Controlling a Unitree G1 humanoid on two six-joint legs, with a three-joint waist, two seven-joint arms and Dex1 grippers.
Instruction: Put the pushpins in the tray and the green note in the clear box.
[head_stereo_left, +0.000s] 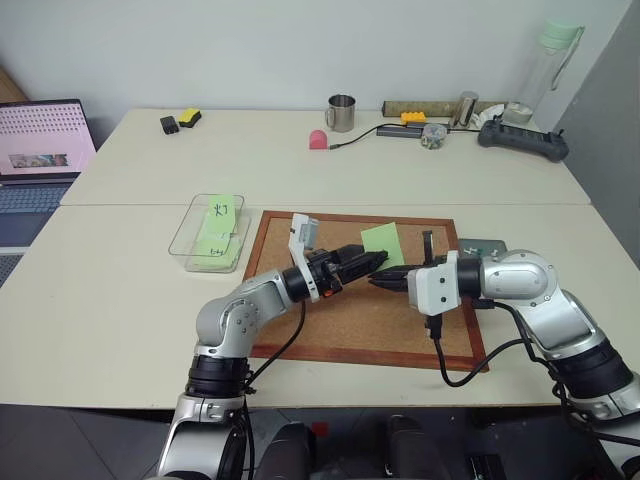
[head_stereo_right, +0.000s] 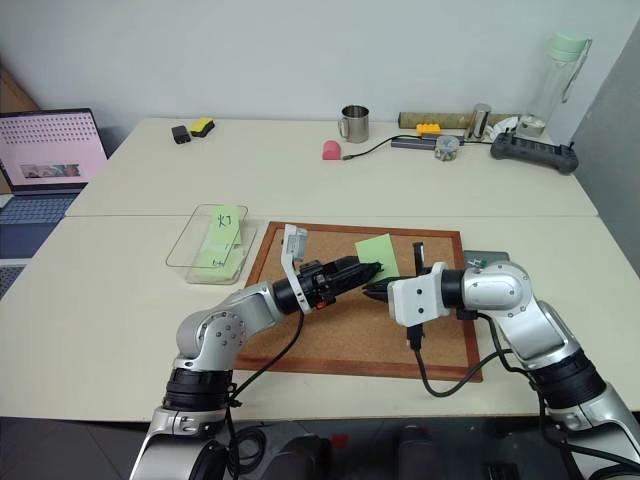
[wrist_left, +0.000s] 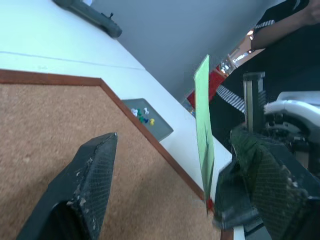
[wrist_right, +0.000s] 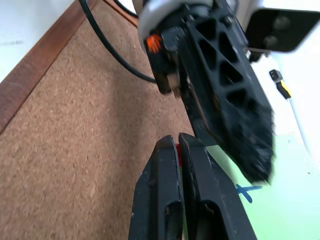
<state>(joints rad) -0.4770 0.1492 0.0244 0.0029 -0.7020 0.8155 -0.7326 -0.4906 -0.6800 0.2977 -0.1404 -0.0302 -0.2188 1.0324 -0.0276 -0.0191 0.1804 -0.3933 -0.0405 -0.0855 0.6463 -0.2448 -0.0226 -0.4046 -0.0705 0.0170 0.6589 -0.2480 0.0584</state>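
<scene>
Two pale tables pushed together fill the head views, with a laptop (head_stereo_left: 38, 150) off to the left and a steel mug (head_stereo_left: 341, 112), a pink blob (head_stereo_left: 317, 139) and a power strip (head_stereo_left: 522, 139) along the far edge. On the near table sits the cork board (head_stereo_left: 370, 300), with the clear box (head_stereo_left: 192, 236) just left of it, already holding a couple of green notes. Both arms meet over the board: the left gripper (head_stereo_left: 372, 262) and right gripper (head_stereo_left: 385, 281) come tip to tip, with the green note (head_stereo_left: 383, 243) standing up right behind them and hiding part of the board.

Left wrist view catches what the head views barely do: the tray (wrist_left: 150, 126) just off the board's corner with the pushpins (wrist_left: 142, 116) inside, the note edge-on, the left fingers (wrist_left: 92, 180) spread wide apart, and a person in dark clothes (wrist_left: 290, 35) behind.

Right wrist view shows its fingers (wrist_right: 185, 200) pressed together, something red between them, too hidden to name.
</scene>
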